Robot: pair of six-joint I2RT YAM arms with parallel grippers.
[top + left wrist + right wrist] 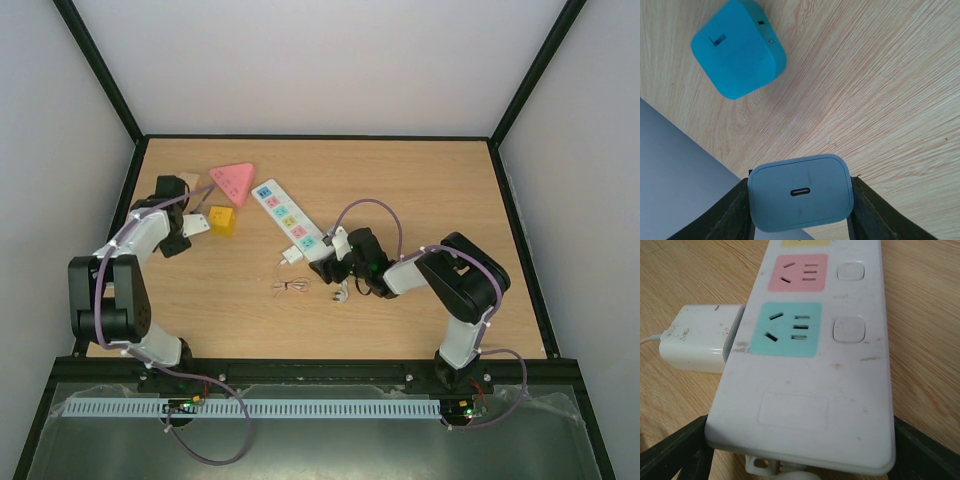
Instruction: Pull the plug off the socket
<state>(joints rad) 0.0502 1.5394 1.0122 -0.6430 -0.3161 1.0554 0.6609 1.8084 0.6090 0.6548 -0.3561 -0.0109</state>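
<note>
Right fingers pinch socket; left fingers pinch plug. Plug is away from socket (outlets bare): pull looks done.

Scuffed matt white plastic socket and adapter, smooth matt plastic plug, wood-grain table.

Bright, even light all round.
Shadows on the surface are soft and faint; the wrist views are sharp, with only the dark fingers slightly blurred.

Plug well away from socket.
</note>
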